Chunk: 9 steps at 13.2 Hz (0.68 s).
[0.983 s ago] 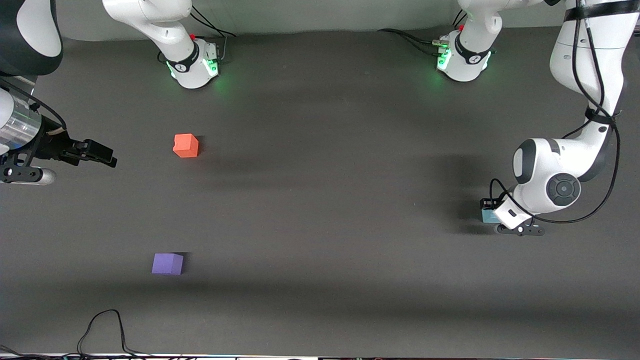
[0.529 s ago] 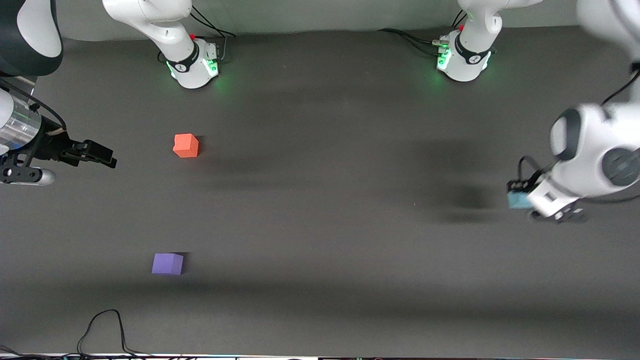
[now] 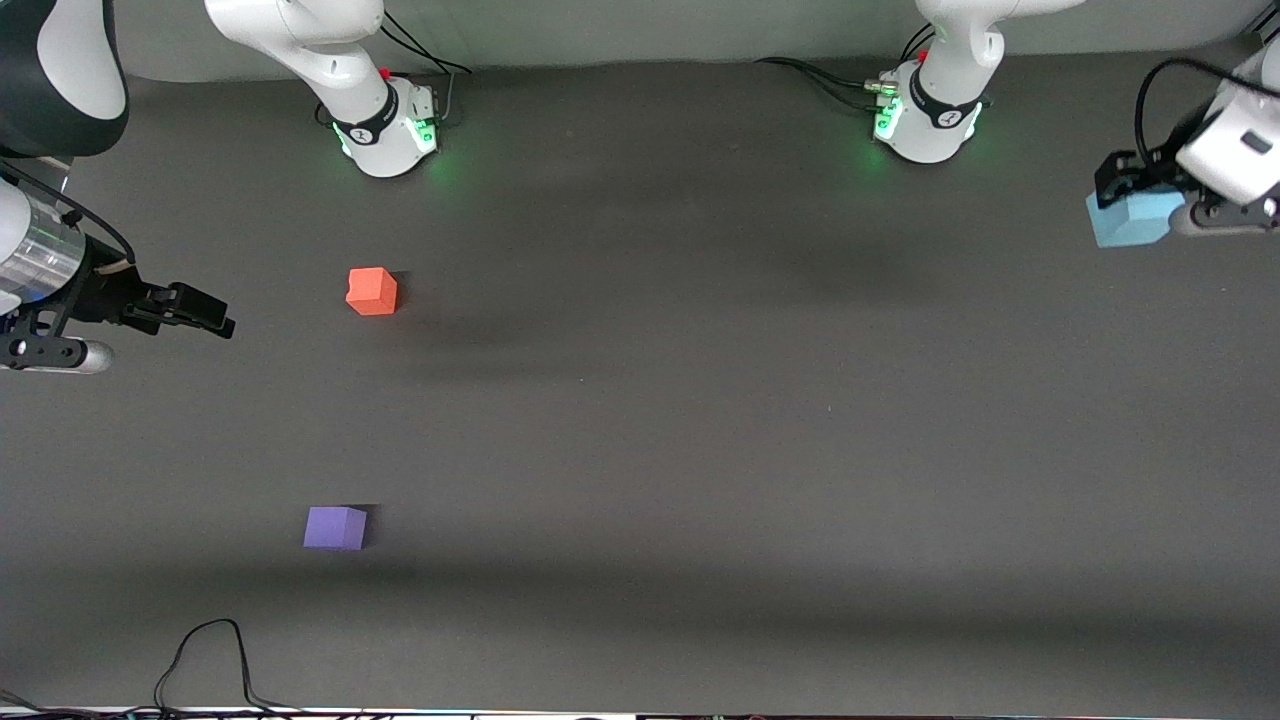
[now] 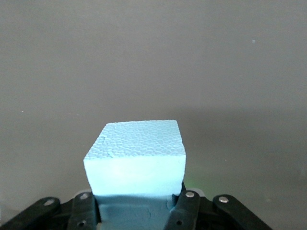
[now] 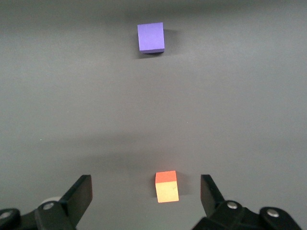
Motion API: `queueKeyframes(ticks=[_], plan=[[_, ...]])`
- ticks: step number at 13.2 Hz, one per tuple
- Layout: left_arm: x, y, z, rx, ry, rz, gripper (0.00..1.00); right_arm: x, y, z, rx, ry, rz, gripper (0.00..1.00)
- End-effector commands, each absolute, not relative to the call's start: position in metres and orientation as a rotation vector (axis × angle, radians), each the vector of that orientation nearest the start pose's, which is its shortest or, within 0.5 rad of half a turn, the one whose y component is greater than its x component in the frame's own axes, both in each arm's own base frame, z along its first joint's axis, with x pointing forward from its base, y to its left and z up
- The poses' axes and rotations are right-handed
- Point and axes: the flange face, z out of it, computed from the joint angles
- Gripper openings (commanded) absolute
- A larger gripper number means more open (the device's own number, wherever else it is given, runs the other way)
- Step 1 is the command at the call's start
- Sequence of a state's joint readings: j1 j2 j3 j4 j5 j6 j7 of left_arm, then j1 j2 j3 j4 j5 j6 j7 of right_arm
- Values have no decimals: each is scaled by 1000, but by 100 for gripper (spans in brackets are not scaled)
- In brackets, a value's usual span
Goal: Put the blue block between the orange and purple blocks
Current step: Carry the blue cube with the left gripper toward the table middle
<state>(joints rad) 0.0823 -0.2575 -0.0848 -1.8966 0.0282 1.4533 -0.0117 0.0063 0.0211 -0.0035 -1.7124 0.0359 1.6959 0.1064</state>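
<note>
The light blue block point(image 3: 1135, 218) hangs in the air over the left arm's end of the table, with my left gripper point(image 3: 1128, 196) shut on it. In the left wrist view the blue block point(image 4: 136, 155) sticks out from between the two fingers of the left gripper point(image 4: 136, 202), above bare mat. The orange block point(image 3: 371, 291) and the purple block point(image 3: 335, 527) sit on the mat toward the right arm's end, the purple one nearer the front camera. My right gripper point(image 3: 207, 312) waits open high above the orange block point(image 5: 167, 187), with the purple block point(image 5: 150, 37) also in its view and nothing between the fingers of the right gripper point(image 5: 146, 192).
The dark mat point(image 3: 640, 420) covers the table. The two robot bases point(image 3: 385, 125) point(image 3: 925, 120) stand along its edge farthest from the front camera. A black cable point(image 3: 210, 650) loops at the edge nearest that camera.
The left arm has lifted the blue block off the mat and swung it up toward its own end of the table. The right arm, orange block and purple block have not moved.
</note>
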Motion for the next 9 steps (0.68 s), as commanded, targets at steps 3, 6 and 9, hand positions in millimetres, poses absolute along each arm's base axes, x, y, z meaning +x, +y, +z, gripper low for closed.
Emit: queueKeyframes(ticks=[3, 6, 9], plan=[[470, -137, 579, -3103, -137, 334, 28, 566, 5, 553, -3087, 155, 44, 100], [484, -269, 572, -3104, -368, 312, 29, 566, 5, 553, -3087, 155, 44, 100], [497, -387, 537, -3130, -575, 331, 29, 566, 5, 553, -3087, 157, 44, 100]])
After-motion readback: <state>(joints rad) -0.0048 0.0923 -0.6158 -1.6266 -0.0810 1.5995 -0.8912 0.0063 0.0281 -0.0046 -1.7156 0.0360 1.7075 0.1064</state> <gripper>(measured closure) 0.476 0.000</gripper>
